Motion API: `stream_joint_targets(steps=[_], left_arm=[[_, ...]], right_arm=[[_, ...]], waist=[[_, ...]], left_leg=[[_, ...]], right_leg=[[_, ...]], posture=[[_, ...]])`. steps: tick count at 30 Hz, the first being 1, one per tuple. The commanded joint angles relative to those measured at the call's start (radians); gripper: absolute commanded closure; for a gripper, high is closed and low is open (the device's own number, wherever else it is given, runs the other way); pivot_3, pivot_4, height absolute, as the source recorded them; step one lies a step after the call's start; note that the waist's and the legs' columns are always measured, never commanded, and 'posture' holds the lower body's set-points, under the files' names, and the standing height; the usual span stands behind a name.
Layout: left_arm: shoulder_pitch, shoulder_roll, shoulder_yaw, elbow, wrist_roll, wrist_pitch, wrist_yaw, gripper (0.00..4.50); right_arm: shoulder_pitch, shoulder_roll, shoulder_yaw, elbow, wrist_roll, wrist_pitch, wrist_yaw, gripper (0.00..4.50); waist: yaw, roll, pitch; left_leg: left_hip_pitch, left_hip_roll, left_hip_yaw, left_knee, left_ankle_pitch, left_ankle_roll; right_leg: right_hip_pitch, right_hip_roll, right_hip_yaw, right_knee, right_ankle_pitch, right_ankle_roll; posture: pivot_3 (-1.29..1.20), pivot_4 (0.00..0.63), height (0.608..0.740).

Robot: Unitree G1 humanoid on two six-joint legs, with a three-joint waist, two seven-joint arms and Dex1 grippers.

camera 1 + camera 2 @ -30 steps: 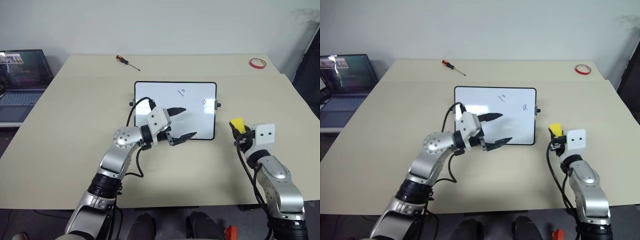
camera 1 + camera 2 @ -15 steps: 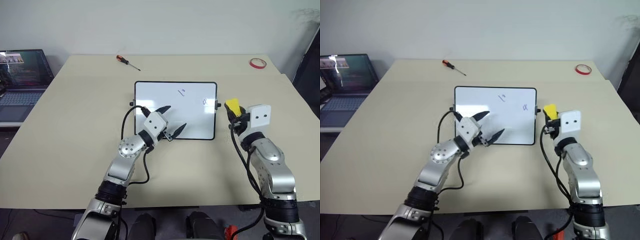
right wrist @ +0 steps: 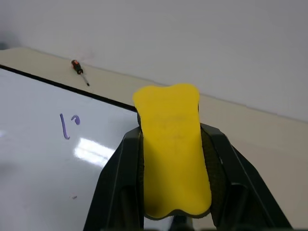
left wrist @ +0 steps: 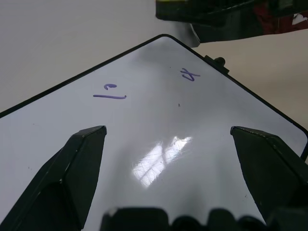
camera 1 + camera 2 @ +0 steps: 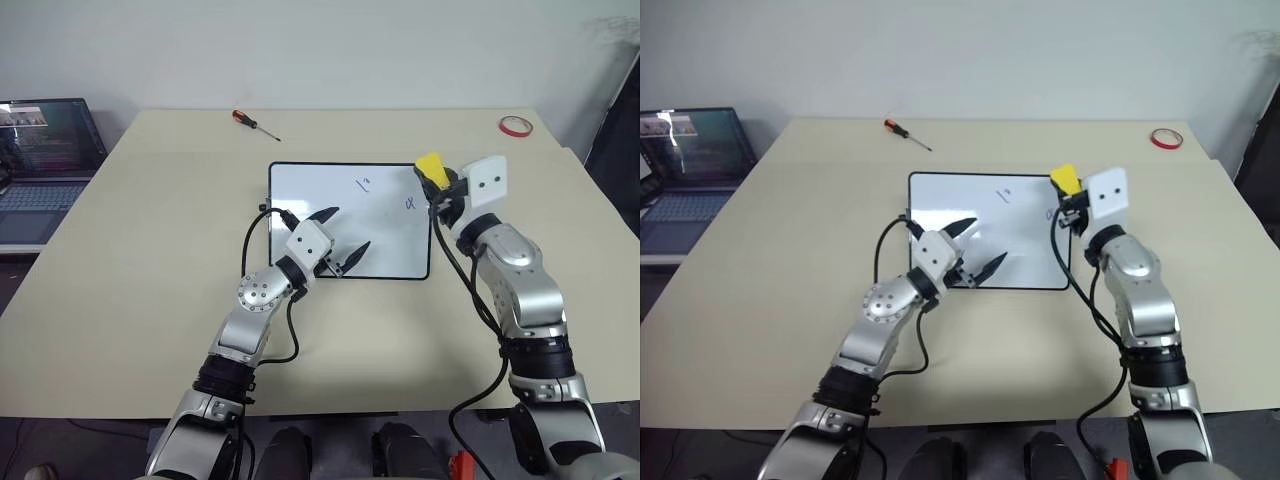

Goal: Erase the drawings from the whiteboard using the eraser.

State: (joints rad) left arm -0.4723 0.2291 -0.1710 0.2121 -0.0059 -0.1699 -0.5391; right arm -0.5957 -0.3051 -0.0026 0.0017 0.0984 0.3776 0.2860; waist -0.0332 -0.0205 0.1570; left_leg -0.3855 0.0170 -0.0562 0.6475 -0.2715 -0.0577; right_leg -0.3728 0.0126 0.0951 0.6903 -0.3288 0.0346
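Screwdriver [image 5: 255, 124], red tape ring [image 5: 515, 126], laptop [image 5: 45, 160]

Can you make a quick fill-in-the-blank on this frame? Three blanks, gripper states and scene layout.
1. The right gripper is shut on the ______, holding it over the whiteboard's far right corner.
2. The left gripper hovers over the near part of the whiteboard with its fingers ______.
3. The drawings number ______ groups of marks, both not yet wiped.
4. The screwdriver lies on the table beyond the whiteboard, while the ______ sits at the table's far right corner.

Missing words: eraser; open; two; red tape ring
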Motion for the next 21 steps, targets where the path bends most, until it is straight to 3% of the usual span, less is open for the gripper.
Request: stream_joint_targets(steps=[1,10,21], left_arm=[[-0.017,-0.007,0.002,-0.015,-0.011,-0.024,-0.008,0.00],[-0.017,-0.004,0.010,-0.026,-0.012,-0.020,-0.007,0.00],[-0.029,-0.002,0.016,-0.011,-0.011,-0.027,-0.005,0.00]], right_arm=[[-0.030,-0.014,0.016,0.016,-0.019,-0.018,0.024,3.27],[-0.007,-0.062,0.088,0.036,-0.113,0.110,0.032,3.27],[0.193,-0.074,0.112,-0.204,-0.126,0.288,0.059,3.27]], waist=[[0.001,0.000,0.000],[0.001,0.000,0.000],[0.001,0.000,0.000]], left_leg=[[0.000,0.000,0.000,0.000,0.000,0.000],[0.000,0.001,0.000,0.000,0.000,0.000],[0.001,0.000,-0.002,0.002,0.000,0.000]], right_leg=[[0.000,0.000,0.000,0.000,0.000,0.000],[0.000,-0.002,0.000,0.000,0.000,0.000],[0.001,-0.002,-0.001,0.002,0.000,0.000]], posture=[[0.00,0.150,0.740],[0.00,0.150,0.740],[0.00,0.150,0.740]])
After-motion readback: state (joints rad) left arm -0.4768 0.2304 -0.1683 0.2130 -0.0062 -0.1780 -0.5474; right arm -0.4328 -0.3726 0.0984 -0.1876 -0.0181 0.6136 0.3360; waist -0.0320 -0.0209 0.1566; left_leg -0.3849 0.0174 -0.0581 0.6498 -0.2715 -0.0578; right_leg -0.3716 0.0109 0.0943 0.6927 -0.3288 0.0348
